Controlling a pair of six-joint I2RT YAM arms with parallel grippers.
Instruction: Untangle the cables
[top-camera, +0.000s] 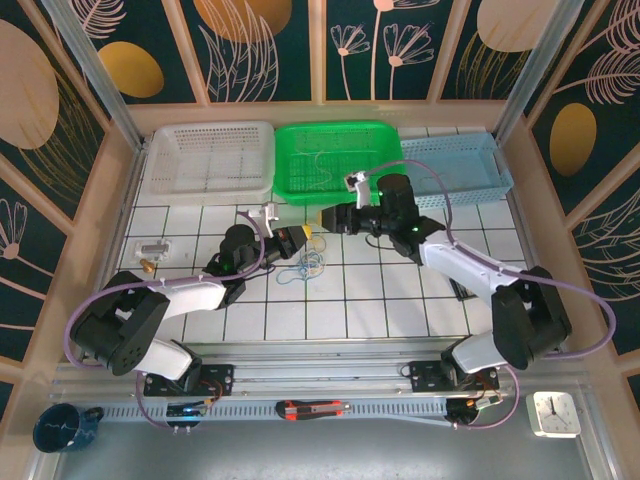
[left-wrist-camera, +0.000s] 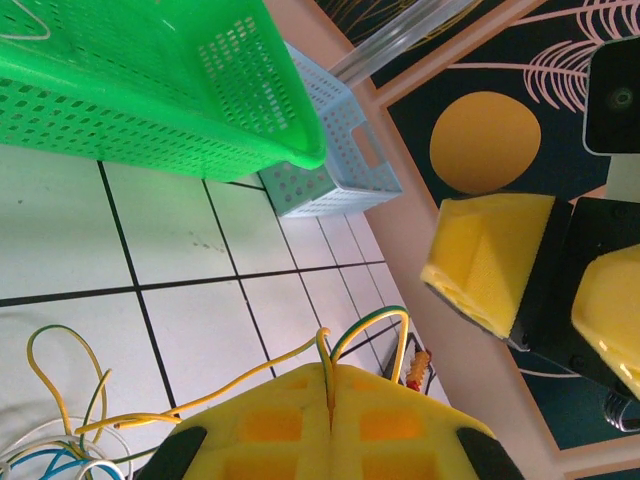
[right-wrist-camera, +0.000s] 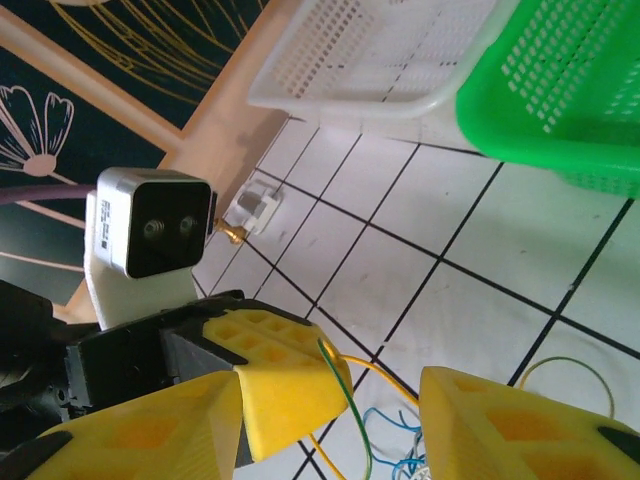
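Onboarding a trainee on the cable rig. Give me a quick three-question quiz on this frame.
1. True or false: the left gripper is shut on a yellow-green wire.
2. Which basket sits between the white basket and the light blue basket? A) green B) red C) black
3. Fill in: the right gripper has its jaws ____.
Key: 1 true; 2 A, the green basket; 3 open.
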